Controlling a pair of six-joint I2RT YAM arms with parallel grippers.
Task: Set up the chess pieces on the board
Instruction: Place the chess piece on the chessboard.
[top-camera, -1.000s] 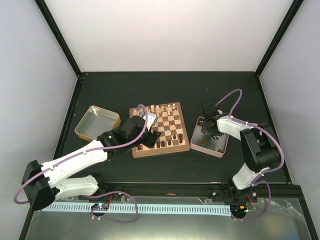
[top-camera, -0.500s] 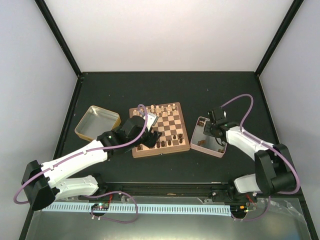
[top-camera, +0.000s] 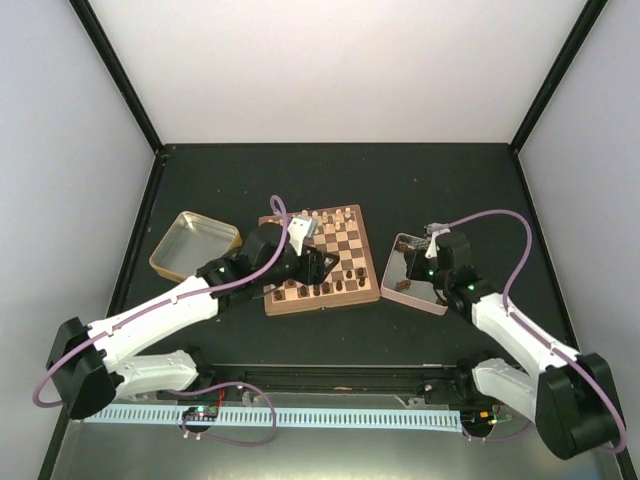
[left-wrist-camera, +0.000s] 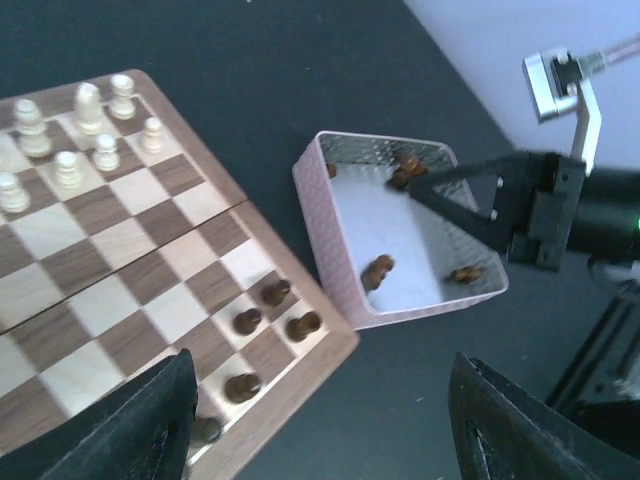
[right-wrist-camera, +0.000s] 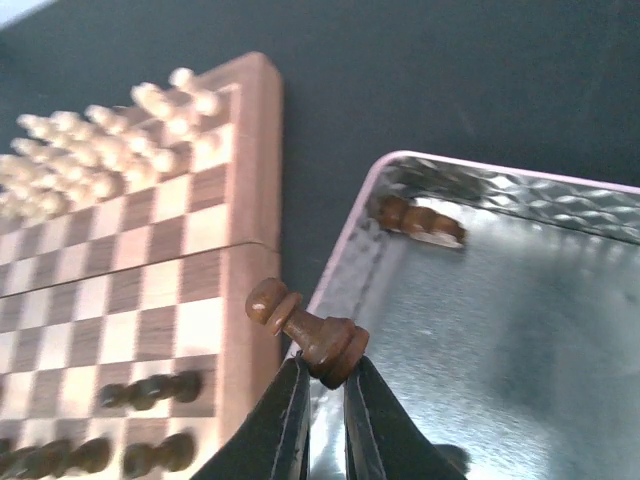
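The board (top-camera: 320, 300) lies mid-table. Cream pieces (top-camera: 325, 216) line its far edge and dark pieces (top-camera: 318, 288) stand on its near rows. My right gripper (right-wrist-camera: 325, 385) is shut on the base of a dark pawn (right-wrist-camera: 305, 328), which is tilted and held above the left rim of the pink-rimmed tray (right-wrist-camera: 350, 230). In the top view this gripper (top-camera: 425, 268) is over the tray (top-camera: 392, 292). My left gripper (left-wrist-camera: 330, 440) is open and empty. It hovers over the board's middle, and in the top view it (top-camera: 325, 265) is above the board.
Three dark pieces (left-wrist-camera: 377, 270) lie loose in the tray (left-wrist-camera: 330, 250); one (right-wrist-camera: 420, 220) rests against its far wall. A yellow-rimmed tin (top-camera: 193, 245) sits left of the board. Black frame posts stand at the back corners.
My right arm has swung outward and its gripper has risen over the tray. My left gripper has moved right across the board toward the tray.
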